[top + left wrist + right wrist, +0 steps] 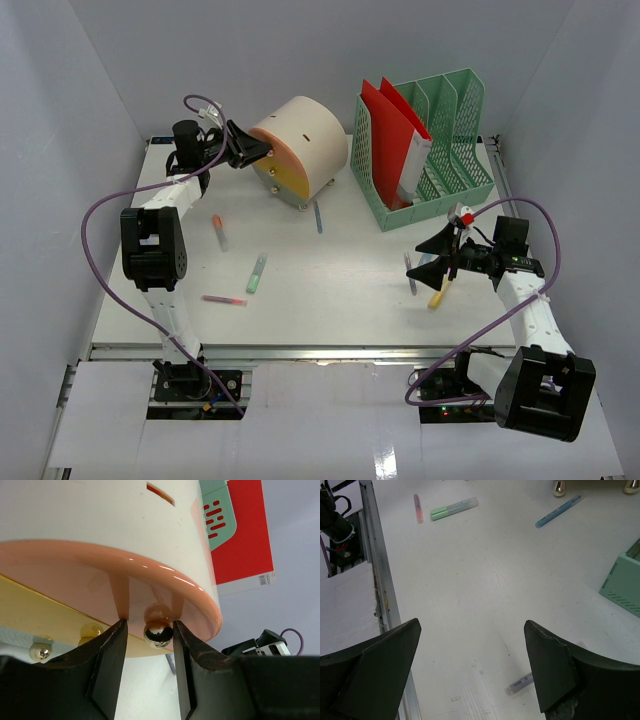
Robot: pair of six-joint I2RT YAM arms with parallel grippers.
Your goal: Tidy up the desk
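Observation:
The white desk (pixel 330 290) holds several loose pens. A round cream and pink drawer cabinet stands upright at the back. My left gripper (pixel 262 152) is at its front. In the left wrist view the left gripper (pixel 150 630) is open, its jaws flanking one gold ball knob (pixel 158 634); the right jaw is close to it and a gap shows on the left. My right gripper (pixel 432 257) hangs open over the desk's right side. In its wrist view the right gripper (pixel 471 625) is empty, with a purple pen (pixel 521 683) below it.
A green file rack (pixel 430 150) with red folders (pixel 392 125) stands back right. Scattered about are a green highlighter (pixel 257 272), a pink pen (pixel 224 300), an orange pen (pixel 217 231), a blue pen (pixel 319 218) and a yellow pen (pixel 438 297). The aluminium rail (pixel 300 352) lines the front edge.

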